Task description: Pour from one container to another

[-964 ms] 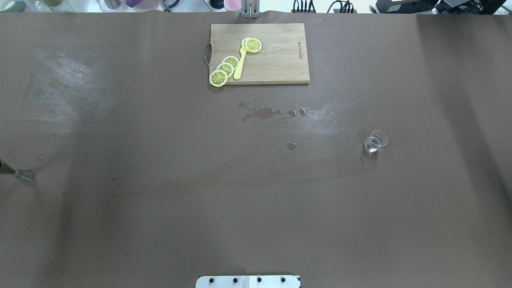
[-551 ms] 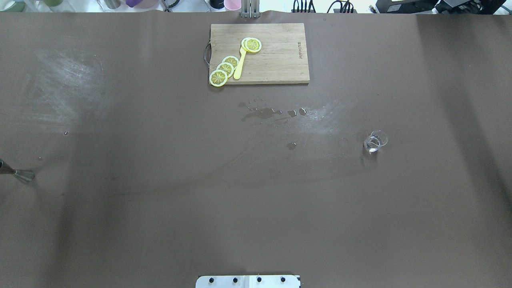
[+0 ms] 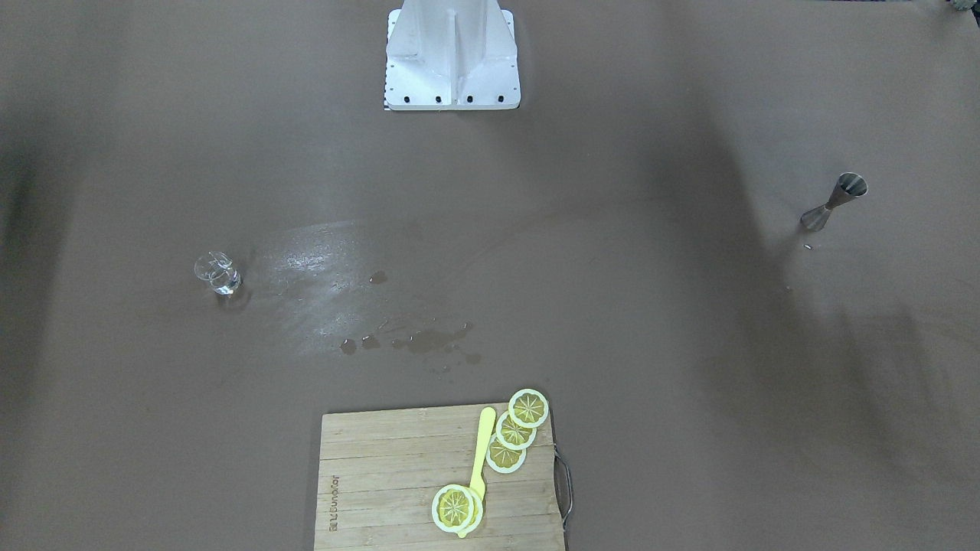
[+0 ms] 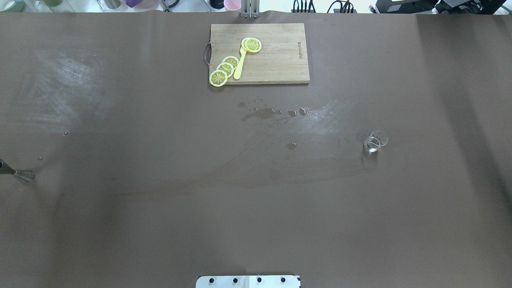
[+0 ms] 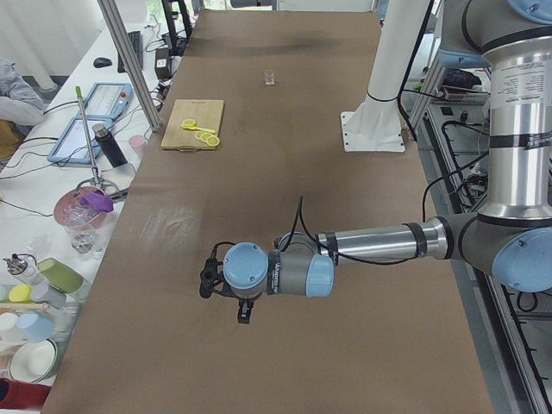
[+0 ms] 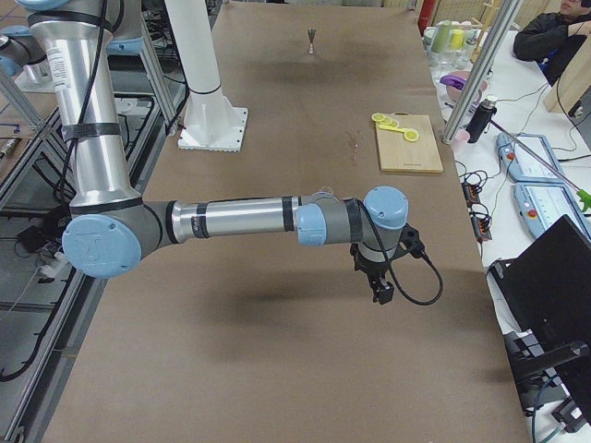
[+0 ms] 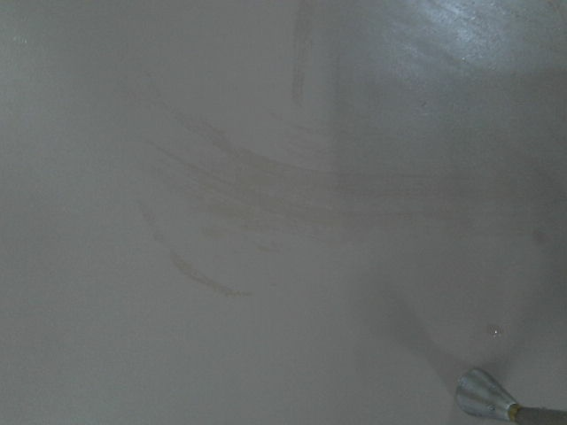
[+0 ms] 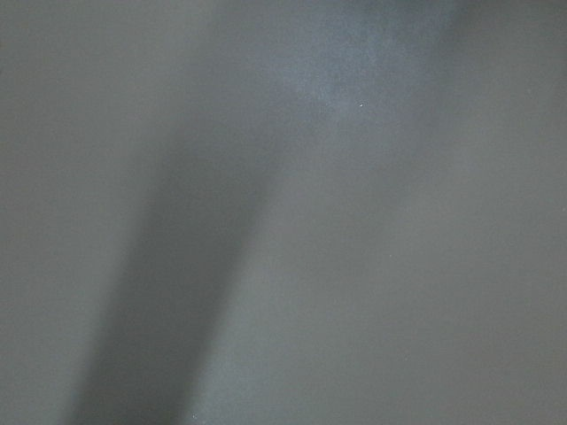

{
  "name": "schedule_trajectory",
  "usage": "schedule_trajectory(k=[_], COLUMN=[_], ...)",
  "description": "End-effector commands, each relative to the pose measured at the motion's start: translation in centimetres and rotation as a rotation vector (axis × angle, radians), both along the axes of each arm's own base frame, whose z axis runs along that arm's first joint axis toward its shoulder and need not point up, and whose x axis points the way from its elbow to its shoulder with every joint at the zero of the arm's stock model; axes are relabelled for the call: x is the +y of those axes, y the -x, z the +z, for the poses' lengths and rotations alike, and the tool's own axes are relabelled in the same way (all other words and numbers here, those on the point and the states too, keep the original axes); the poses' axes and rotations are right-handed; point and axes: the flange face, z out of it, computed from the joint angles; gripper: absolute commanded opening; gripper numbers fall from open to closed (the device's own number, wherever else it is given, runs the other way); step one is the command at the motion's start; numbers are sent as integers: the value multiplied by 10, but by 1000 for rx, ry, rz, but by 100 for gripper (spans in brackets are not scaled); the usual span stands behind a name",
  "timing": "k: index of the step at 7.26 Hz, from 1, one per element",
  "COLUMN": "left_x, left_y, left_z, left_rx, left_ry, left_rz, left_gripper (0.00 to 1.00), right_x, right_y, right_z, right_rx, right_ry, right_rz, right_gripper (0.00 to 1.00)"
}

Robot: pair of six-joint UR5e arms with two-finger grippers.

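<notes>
A small clear glass (image 4: 375, 141) with a little liquid stands on the table's right half, also seen in the front view (image 3: 217, 274) and far off in the left side view (image 5: 269, 78). A steel jigger (image 4: 23, 175) stands upright at the table's left edge (image 3: 834, 200); its base shows in the left wrist view (image 7: 485, 396). My left gripper (image 5: 244, 312) hangs above the table's left end, and my right gripper (image 6: 379, 291) hangs above the right end. Each appears only in a side view, so I cannot tell whether it is open or shut.
A wooden cutting board (image 4: 276, 60) at the far middle edge holds lemon slices (image 4: 225, 69) and a yellow spoon (image 4: 240, 66). Spilled drops (image 4: 264, 113) lie on the brown mat between board and glass. The robot's white base (image 3: 452, 57) is at the near edge. Cups and laptops sit beyond the far edge.
The glass, jigger and board have not moved. Only the broad shadow on the mat at the left has shifted slightly.
</notes>
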Motion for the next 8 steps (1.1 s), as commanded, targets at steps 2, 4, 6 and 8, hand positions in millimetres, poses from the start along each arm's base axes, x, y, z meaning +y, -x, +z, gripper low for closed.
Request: schedule_trajectory(k=[2, 4, 6, 8], left_x=[-30, -10, -5, -3], left_y=[-7, -8, -11, -11], left_z=[-33, -58, -66, -59], left_rx=[-23, -118, -151, -153], left_ry=[108, 61, 84, 99], left_rz=[27, 41, 54, 55], left_gripper=[98, 98, 98, 98], right_x=[1, 1, 2, 2], right_y=[0, 0, 0, 0], right_z=[2, 2, 2, 3], right_rx=[-3, -3, -3, -3], right_ry=[3, 3, 7, 9], right_rz=[0, 0, 1, 1], right_gripper=[100, 100, 100, 100])
